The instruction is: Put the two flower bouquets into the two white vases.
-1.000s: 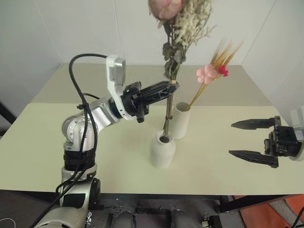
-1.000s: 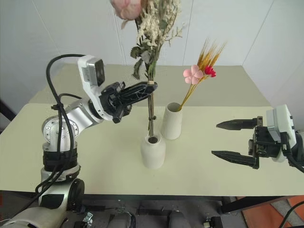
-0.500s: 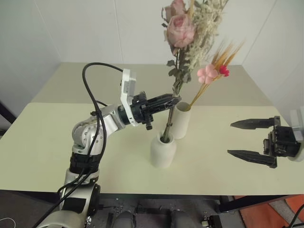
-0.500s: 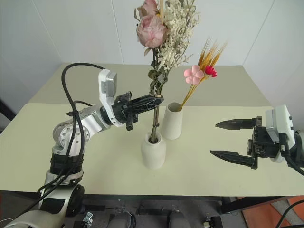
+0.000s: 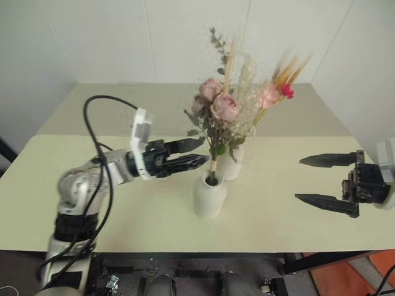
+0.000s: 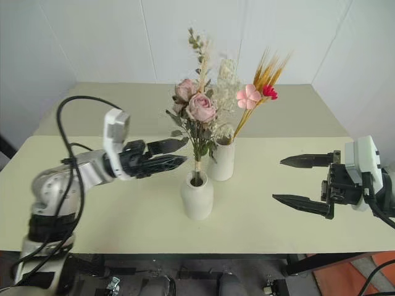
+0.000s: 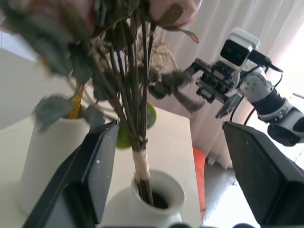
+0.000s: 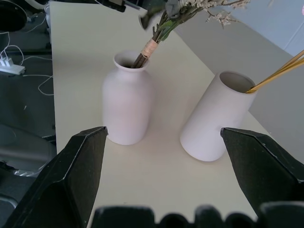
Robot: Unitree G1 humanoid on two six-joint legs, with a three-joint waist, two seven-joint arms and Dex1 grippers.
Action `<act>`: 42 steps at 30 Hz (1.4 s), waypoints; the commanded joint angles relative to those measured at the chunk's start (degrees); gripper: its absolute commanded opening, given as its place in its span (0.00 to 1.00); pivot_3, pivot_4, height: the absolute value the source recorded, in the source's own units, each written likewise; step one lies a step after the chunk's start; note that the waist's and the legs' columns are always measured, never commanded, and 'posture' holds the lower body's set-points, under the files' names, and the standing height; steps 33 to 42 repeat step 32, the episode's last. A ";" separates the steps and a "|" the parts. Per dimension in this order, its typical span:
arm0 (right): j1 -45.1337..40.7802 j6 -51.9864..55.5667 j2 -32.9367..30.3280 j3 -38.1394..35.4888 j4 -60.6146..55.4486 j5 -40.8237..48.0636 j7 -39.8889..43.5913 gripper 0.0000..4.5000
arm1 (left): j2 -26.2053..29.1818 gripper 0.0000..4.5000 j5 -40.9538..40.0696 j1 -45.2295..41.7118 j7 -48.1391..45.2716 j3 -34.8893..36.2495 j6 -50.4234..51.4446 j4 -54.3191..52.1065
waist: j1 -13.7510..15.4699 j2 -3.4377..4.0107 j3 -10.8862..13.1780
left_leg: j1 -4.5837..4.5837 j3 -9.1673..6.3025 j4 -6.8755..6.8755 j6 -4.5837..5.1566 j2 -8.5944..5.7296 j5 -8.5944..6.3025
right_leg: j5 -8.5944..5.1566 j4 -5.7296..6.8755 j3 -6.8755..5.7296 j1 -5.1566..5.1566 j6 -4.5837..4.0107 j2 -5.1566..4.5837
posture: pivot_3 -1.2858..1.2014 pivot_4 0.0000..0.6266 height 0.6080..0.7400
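Left eye view: rose bouquet upright in bottle vase; left gripper, fingers apart, just beside stems, nearer than right gripper, likewise apart.

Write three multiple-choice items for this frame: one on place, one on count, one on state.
1. Where do the rose bouquet's stems sit?
A. In the bottle-shaped vase
B. In the cylinder vase
C. Flat on the table

2. How many white vases stand on the table?
A. One
B. Two
C. Three

3. How is the left gripper?
A. Shut on the rose stems
B. Open, beside the stems
C. Shut on the straw bouquet

Answers:
1. A, the wrapped stems enter the narrow neck in both wrist views.
2. B, the bottle and the cylinder stand side by side.
3. B, its fingers stand spread apart, gripping nothing.
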 commanded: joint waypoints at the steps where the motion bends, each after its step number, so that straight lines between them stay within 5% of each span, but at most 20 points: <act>1: -1.79 -1.41 -0.31 -0.16 0.14 -0.10 -0.04 1.00 | 5.51 0.99 -2.23 3.35 -4.96 3.22 -0.07 -4.14 | 0.03 0.00 0.00 | 0.00 0.03 0.00 0.00 0.00 0.00 | 0.00 -0.01 0.00 0.00 0.01 -0.01 | 0.52 0.24 1.00; 7: -2.77 -1.92 -0.51 1.17 1.43 -0.94 0.80 1.00 | 16.14 0.99 2.18 13.76 -12.84 8.22 -5.64 -4.73 | 0.47 0.00 0.01 | 0.02 0.07 -0.03 0.00 0.04 -0.01 | -0.05 -0.05 0.00 -0.02 -0.03 0.00 | 0.52 0.24 1.00; 16: -3.55 -2.24 -0.92 1.79 3.33 -2.02 2.07 1.00 | 24.46 0.99 5.66 24.59 -24.15 18.87 -13.75 -0.93 | 0.95 0.03 0.02 | 0.01 0.16 -0.07 0.00 0.09 -0.01 | -0.17 -0.07 0.00 -0.09 -0.15 -0.02 | 0.52 0.24 1.00; 28: -4.47 -2.48 -1.61 1.66 5.57 -3.17 2.76 1.00 | 22.54 0.99 4.41 26.82 -19.59 25.70 -15.17 -3.18 | 0.97 0.04 0.03 | 0.00 0.20 -0.09 0.00 0.13 -0.02 | -0.17 -0.08 0.00 -0.11 -0.15 -0.02 | 0.52 0.24 1.00; 42: -5.27 -2.16 -1.94 1.50 6.37 -3.38 2.47 1.00 | 21.65 0.99 3.53 26.47 -17.51 25.90 -14.54 -4.61 | 0.96 0.04 0.04 | 0.01 0.20 -0.08 0.00 0.14 -0.02 | -0.17 -0.08 0.00 -0.11 -0.15 -0.01 | 0.52 0.24 1.00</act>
